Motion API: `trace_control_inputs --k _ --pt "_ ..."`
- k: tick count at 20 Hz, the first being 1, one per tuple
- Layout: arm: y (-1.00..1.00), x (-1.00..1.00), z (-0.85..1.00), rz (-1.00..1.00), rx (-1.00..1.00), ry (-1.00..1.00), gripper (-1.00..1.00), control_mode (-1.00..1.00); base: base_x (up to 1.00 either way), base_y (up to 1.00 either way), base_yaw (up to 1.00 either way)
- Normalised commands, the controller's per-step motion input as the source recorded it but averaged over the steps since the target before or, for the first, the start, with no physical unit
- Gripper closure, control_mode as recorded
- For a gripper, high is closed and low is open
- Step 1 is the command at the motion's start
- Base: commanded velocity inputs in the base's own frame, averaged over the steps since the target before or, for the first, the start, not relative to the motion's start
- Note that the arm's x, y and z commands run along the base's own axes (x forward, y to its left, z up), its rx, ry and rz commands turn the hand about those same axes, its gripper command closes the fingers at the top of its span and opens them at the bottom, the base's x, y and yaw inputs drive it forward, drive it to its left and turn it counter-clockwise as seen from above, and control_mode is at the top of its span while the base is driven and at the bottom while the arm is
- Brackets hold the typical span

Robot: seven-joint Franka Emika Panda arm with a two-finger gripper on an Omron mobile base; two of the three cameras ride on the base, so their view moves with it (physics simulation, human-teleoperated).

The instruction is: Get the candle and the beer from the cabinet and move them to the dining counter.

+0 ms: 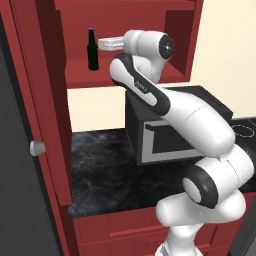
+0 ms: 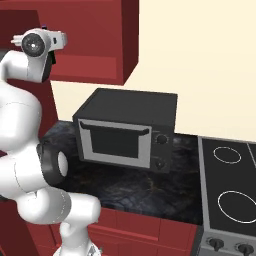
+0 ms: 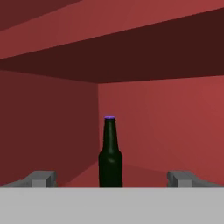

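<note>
Right now the arm is reaching up into the open cabinet [image 1: 125, 75], with the gripper [image 3: 112, 179] pointing straight at the beer [image 1: 93, 50]. Its jaws are standing wide apart, gripping nothing, and the bottle is sitting upright on the red shelf, centred between them but not yet touched. I am seeing no candle on the shelf around the bottle, so where it is cannot be told. Judging by this, the beer's pick-up is only beginning: closing in, grasping, lifting out and carrying to the dining counter are all remaining.
</note>
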Motion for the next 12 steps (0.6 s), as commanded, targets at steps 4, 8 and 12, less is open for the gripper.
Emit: trace_control_inputs --k 4,8,12 --pt "0.16 0.15 0.00 0.02 0.00 0.00 -1.00 -1.00 0.00 0.00 0.00" --pt "0.19 0.19 0.00 0.02 0.00 0.00 -1.00 -1.00 0.00 0.00 0.00" --pt "0.13 0.27 -0.03 0.01 0.00 0.00 -1.00 -1.00 0.00 0.00 0.00"
